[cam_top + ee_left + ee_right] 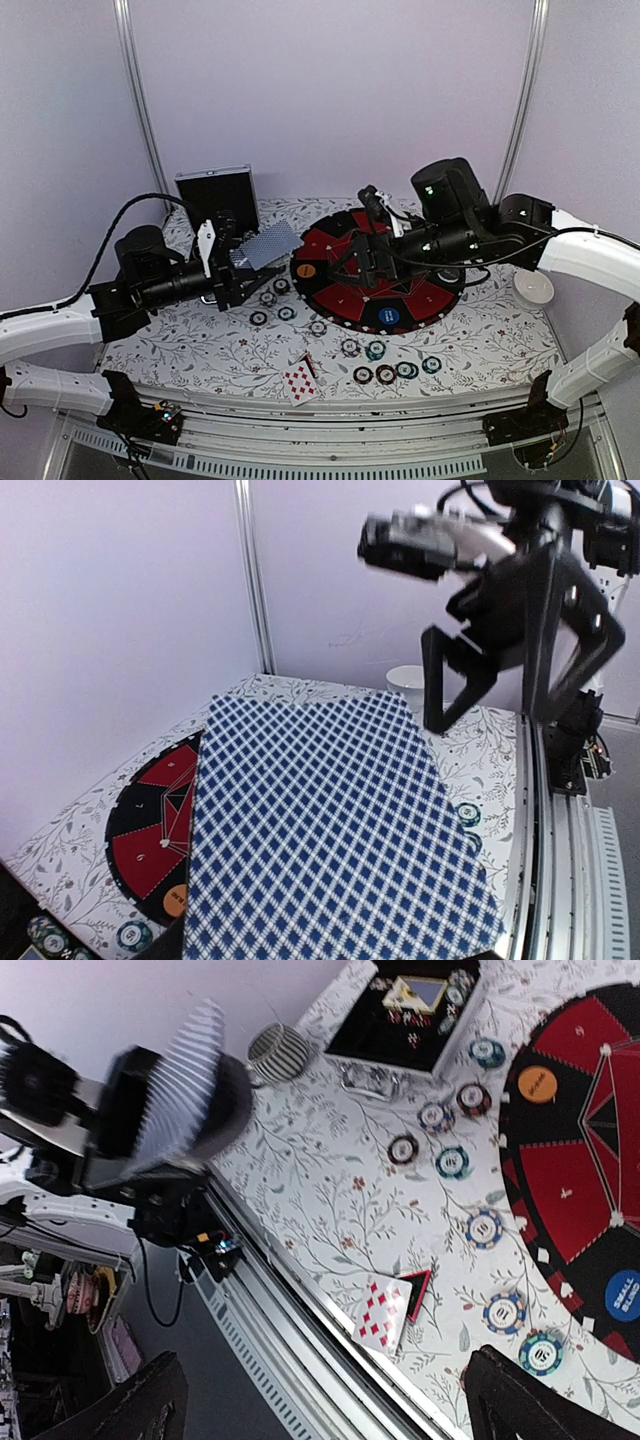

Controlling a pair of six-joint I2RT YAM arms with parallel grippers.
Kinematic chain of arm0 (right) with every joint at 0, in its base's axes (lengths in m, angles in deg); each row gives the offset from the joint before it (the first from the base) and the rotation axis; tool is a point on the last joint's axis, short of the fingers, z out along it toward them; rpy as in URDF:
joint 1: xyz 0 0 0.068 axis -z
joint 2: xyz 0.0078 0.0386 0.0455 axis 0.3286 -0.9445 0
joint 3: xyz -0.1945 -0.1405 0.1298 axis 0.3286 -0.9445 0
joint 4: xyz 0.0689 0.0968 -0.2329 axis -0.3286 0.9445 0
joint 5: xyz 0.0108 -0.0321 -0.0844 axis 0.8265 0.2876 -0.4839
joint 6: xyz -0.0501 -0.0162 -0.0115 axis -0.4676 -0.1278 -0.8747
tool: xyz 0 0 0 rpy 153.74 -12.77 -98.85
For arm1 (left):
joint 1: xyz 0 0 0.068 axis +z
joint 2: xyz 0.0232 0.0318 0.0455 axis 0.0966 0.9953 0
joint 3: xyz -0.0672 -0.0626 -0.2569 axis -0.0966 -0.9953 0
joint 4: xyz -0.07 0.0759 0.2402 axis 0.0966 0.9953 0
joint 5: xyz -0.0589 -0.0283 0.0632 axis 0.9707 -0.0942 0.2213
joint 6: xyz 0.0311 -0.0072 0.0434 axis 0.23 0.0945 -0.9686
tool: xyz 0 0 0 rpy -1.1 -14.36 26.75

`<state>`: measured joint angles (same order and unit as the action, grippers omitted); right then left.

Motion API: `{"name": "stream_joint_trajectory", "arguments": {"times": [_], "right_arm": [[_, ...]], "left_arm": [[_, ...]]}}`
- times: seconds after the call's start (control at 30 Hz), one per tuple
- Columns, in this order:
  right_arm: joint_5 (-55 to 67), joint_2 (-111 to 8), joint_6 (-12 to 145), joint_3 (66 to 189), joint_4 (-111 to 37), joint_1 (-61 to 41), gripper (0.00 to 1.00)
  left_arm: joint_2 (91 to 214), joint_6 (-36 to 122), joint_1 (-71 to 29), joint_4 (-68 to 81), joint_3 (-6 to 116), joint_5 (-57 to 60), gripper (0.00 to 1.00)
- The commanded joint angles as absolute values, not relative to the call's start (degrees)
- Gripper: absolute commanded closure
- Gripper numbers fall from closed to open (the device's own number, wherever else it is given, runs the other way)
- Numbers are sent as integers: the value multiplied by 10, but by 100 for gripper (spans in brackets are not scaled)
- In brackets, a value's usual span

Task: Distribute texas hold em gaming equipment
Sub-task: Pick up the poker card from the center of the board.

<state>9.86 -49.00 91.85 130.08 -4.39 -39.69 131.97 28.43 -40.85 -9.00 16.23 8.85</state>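
Note:
My left gripper [240, 258] is shut on a stack of blue-checked playing cards [264, 245], held above the table's left side; the cards fill the left wrist view [330, 830] and hide the fingers. My right gripper [365, 262] is open and empty, hovering over the round mat [430, 297]. It also shows open in the left wrist view [500, 695]. A face-up red card [380, 1312] lies on a small red-black triangle [417, 1288] at the front edge. Several poker chips [374, 350] lie scattered. An orange button [305, 270] and a blue button [388, 316] sit on the mat.
The black silver-edged case [215, 192] stands open at the back left, with small items inside [405, 1020]. A white cup [533, 287] stands at the right. A striped round object [278, 1052] sits near the case. The metal rail [300, 1330] runs along the front edge.

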Motion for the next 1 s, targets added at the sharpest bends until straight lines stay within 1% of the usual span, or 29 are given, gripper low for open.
{"name": "stream_joint_trajectory", "arguments": {"times": [0.0, 0.03, 0.1, 0.23, 0.3, 0.33, 0.4, 0.43, 0.6, 0.63, 0.77, 0.87, 0.97], "right_arm": [[104, -546, 947, 1235, -58, -425, 1], [109, -565, 952, 1228, -65, -435, 1], [125, -613, 966, 1224, -78, -452, 10], [139, -698, 991, 1247, -103, -473, 32], [130, -733, 997, 1264, -96, -478, 39], [122, -750, 1000, 1277, -83, -482, 40], [77, -787, 1010, 1321, -29, -494, 41], [54, -805, 1014, 1345, 1, -503, 39], [-9, -905, 1024, 1460, 93, -553, 22], [-15, -922, 1025, 1479, 106, -560, 21], [-37, -972, 1038, 1524, 165, -569, 20], [-62, -974, 1056, 1527, 194, -573, 21], [-71, -970, 1068, 1523, 200, -576, 24]], "left_arm": [[1291, 277, -395, -59, 169, 70, 48], [1286, 277, -394, -56, 166, 69, 48], [1277, 274, -392, -47, 164, 67, 48], [1263, 263, -391, -42, 159, 65, 48], [1258, 260, -390, -45, 152, 65, 48], [1257, 260, -391, -46, 148, 66, 48], [1256, 259, -391, -46, 148, 67, 48], [1254, 259, -391, -46, 147, 68, 48], [1245, 258, -390, -48, 145, 69, 48], [1242, 256, -390, -48, 144, 68, 48], [1238, 254, -390, -48, 144, 66, 48], [1236, 253, -390, -50, 143, 71, 48], [1235, 252, -390, -52, 143, 79, 48]]}}
